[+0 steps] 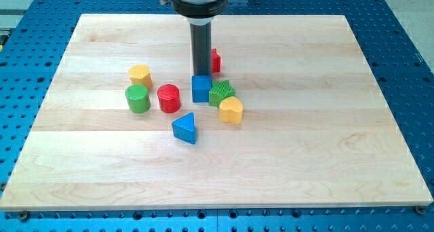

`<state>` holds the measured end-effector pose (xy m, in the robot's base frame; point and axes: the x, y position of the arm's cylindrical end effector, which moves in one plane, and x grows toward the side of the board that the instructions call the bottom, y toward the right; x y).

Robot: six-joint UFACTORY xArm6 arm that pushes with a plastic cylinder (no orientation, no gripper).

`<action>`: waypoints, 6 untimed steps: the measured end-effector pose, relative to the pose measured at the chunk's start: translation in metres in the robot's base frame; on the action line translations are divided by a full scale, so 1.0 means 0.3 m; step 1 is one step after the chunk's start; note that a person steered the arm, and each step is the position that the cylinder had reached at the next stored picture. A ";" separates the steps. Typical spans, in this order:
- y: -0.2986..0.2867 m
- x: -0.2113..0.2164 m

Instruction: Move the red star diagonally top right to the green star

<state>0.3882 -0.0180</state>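
Note:
The red star (215, 60) lies above the middle of the wooden board (325, 123), mostly hidden behind my rod. My tip (201, 74) stands right at the star's left side, just above the blue cube (201, 88). The green star (221, 93) sits below and slightly right of the red star, touching the blue cube's right side. The yellow heart (231, 110) lies against the green star's lower right.
A yellow hexagon block (140, 76), a green cylinder (137, 98) and a red cylinder (169, 98) stand to the view's left. A blue triangle (184, 128) lies below the cluster. The board rests on a blue perforated table (407, 28).

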 end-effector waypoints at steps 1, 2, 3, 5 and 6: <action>-0.006 0.000; -0.125 0.000; -0.191 -0.025; 0.137 -0.116; 0.141 -0.116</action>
